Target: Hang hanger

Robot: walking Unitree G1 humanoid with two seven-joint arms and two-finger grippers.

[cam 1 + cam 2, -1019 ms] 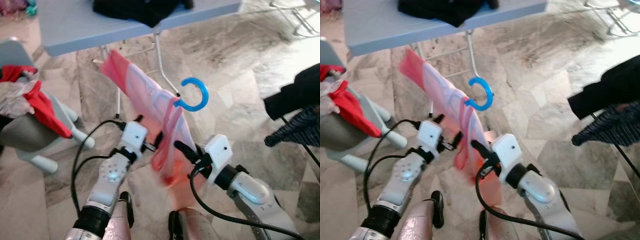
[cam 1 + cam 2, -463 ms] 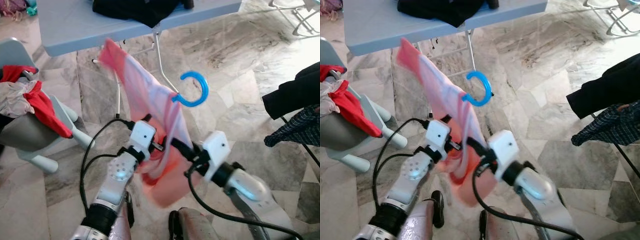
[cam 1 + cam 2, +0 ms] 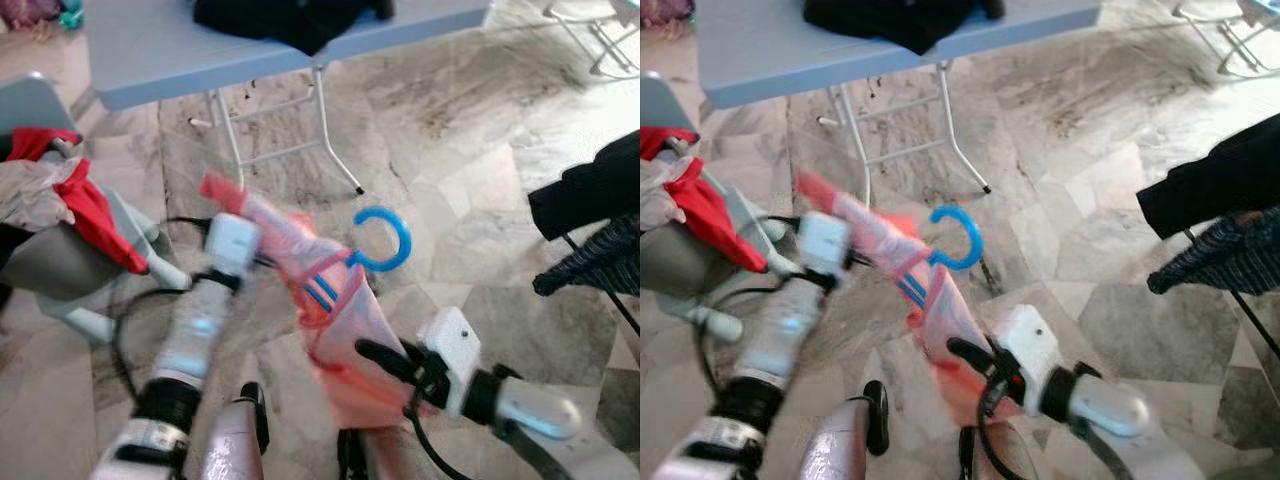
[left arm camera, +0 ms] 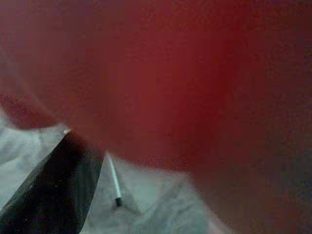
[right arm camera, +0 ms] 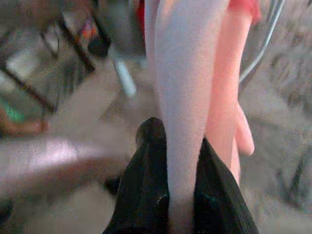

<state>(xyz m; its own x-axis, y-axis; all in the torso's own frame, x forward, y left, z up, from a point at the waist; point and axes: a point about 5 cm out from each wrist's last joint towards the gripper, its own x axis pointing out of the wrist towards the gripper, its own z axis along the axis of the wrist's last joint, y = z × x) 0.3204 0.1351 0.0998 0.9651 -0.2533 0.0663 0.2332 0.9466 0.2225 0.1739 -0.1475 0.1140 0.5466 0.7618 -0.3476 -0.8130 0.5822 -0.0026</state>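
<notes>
The blue hanger (image 3: 383, 240) (pink garment (image 3: 345, 335) draped on it) hangs between both arms above the floor; the right gripper (image 5: 170, 195) pinches the cloth, while the left gripper (image 3: 262, 262) is blurred, grip unclear.

Blurred red fabric (image 4: 195, 73) right up against the lens, covering most of the frame. One black finger (image 4: 53, 195) in a corner, tip at the cloth's edge. Beyond: pale marbled floor (image 4: 146, 209), thin white table leg (image 4: 113, 181) with dark foot.
</notes>
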